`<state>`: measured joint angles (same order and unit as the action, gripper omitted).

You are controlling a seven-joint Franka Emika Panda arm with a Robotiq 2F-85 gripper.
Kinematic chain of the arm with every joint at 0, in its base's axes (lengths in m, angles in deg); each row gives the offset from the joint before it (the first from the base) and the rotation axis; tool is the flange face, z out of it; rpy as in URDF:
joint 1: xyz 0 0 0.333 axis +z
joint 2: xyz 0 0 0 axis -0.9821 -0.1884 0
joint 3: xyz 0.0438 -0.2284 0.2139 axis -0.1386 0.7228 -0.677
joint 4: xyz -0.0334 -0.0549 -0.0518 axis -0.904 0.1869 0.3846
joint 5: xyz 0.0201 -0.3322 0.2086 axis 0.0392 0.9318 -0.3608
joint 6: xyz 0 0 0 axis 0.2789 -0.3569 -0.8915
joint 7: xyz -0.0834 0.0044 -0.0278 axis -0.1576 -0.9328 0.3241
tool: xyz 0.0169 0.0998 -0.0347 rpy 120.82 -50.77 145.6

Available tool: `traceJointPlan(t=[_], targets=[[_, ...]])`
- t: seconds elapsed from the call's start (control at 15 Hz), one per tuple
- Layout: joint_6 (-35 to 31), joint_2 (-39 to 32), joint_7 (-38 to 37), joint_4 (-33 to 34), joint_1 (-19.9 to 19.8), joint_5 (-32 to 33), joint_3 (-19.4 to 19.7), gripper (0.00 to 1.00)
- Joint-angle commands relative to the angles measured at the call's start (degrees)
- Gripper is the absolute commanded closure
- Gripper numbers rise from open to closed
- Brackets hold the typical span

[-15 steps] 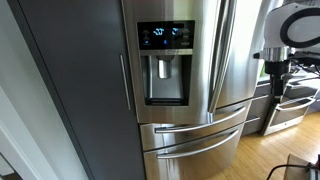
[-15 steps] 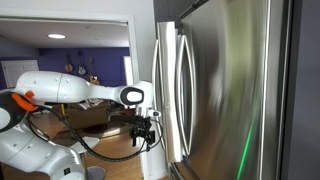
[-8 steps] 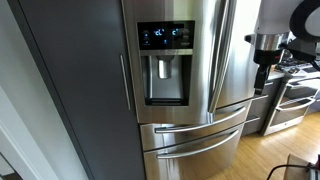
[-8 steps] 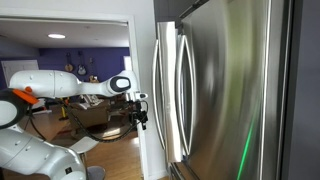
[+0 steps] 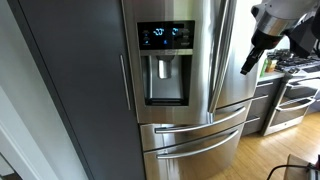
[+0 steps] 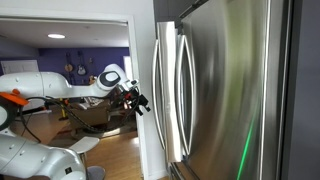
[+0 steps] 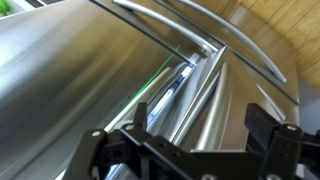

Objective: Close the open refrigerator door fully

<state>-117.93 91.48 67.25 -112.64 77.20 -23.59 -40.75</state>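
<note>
The refrigerator door is stainless steel with a blue-lit black display, a recessed dispenser and a long vertical bar handle. In an exterior view its handle stands beside the plain door's handle. My gripper hangs tilted in the air to the right of the handles, apart from them. In the wrist view the gripper is open and empty, its fingers framing only the dispenser door's handle. A narrow bright strip shows between the doors; I cannot tell how far the door stands out.
Wide steel drawers with horizontal handles sit below the doors. A dark tall cabinet panel flanks the fridge. A steel range stands behind the arm. The white arm reaches in from a room with wood floor.
The gripper has risen about a quarter of a door handle's length and tilted its fingers toward the fridge doors. The doors look unchanged.
</note>
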Motion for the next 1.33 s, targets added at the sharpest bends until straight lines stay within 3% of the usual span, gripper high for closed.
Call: traceJointPlan(t=[0.0, 0.27, 0.6, 1.2, 1.27], targets=[[-9.5, 1.3, -6.4, -2.1, -2.1, 6.4, -1.6, 0.00], [-21.0, 0.3, -13.5, -2.9, -5.8, 13.1, -3.2, 0.00], [-27.0, 0.0, -20.1, -3.5, -8.9, 16.8, -4.6, 0.00], [-40.8, -4.0, -19.4, -3.9, -11.6, 18.8, -3.0, 0.00], [-42.2, -4.7, -19.3, -3.8, -12.0, 18.7, -2.9, 0.10]])
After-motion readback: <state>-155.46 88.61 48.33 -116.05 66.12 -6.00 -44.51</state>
